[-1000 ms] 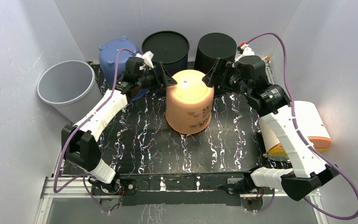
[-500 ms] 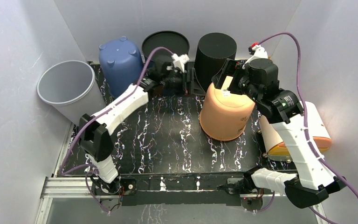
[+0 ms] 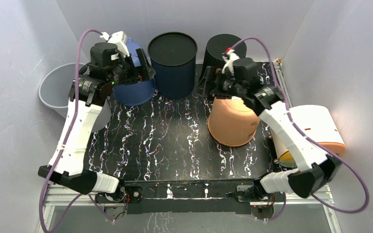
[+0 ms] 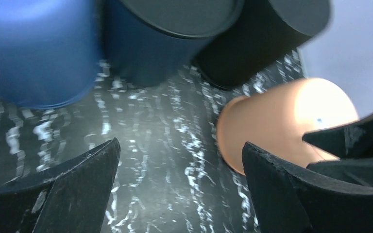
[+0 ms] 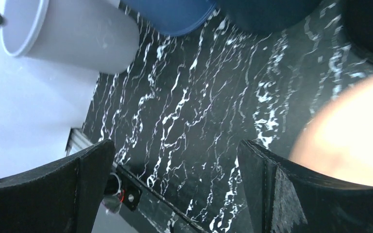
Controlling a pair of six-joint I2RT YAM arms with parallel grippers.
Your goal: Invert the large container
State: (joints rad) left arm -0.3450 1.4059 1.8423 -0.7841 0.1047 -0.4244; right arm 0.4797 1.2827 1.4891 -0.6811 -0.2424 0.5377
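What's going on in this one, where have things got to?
The orange container stands mouth-down on the mat, not flipped yet. The right claw is open by its top, gripping nothing. The left claw is open too, up by the blue container at the back left, well away from the orange one.

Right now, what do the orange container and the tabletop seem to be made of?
The orange container looks like plastic, smooth and semi-matte: even colour, soft highlights. The tabletop is a black sheet with white marble-like veins, slightly glossy; vinyl or laminate, I cannot tell which.
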